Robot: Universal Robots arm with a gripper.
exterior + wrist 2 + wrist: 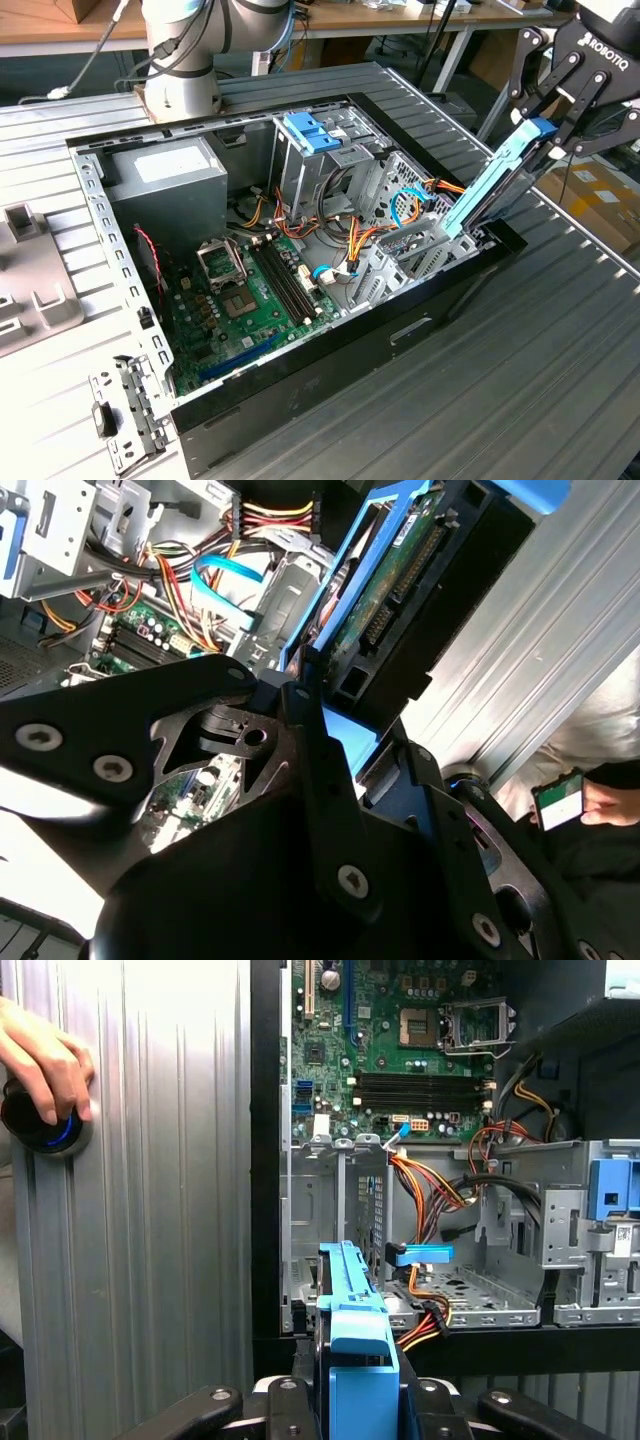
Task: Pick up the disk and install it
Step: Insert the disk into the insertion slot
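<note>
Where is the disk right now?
The disk is clamped in the gripper at the exterior view's right, tilted, with its lower end at the edge of the open computer case by the metal drive bay.

Arm [185, 45]: pale grey rounded joints, silver base, grey cable running alongside. Gripper [570, 85]: black linkage fingers [540, 75], white lettering on body; silver round screw heads on black links in both wrist views.

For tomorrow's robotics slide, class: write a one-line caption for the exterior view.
The gripper holds the disk tilted over the edge of the open computer case.
</note>
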